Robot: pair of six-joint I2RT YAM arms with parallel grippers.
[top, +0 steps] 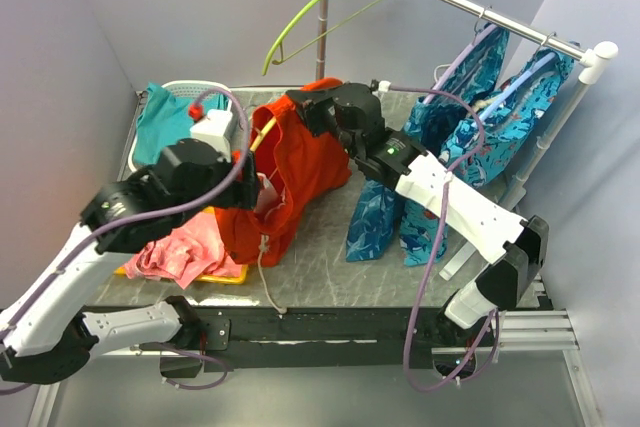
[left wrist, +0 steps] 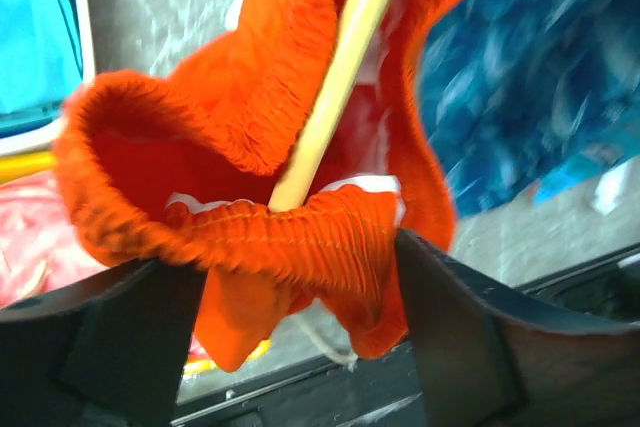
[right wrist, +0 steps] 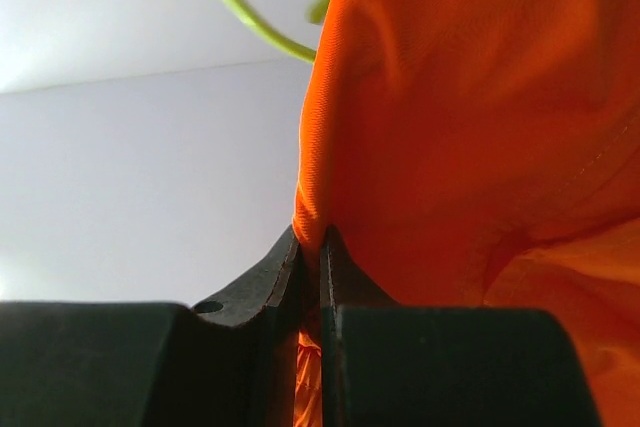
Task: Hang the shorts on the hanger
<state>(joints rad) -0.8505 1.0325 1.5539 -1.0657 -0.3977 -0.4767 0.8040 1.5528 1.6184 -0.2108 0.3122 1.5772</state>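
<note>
Where the right pincer (right wrist: 320, 247) clenches a fold of the shorts (top: 300, 172) at upper centre of the top view, red-orange cloth hangs down to the table (top: 330, 247). Left pincer (left wrist: 290, 267) released, jaws wide apart, bunched elastic waistband lying between them. Yellow hanger (left wrist: 335, 87) runs diagonally through the waist opening, centre of left wrist view. Pink cloth (top: 185, 247) lower left

L gripper (left wrist: 300, 272) open, shorts (left wrist: 250, 97) waistband btwn fingers; hanger (left wrist: 335, 87) thru waistband.
</note>
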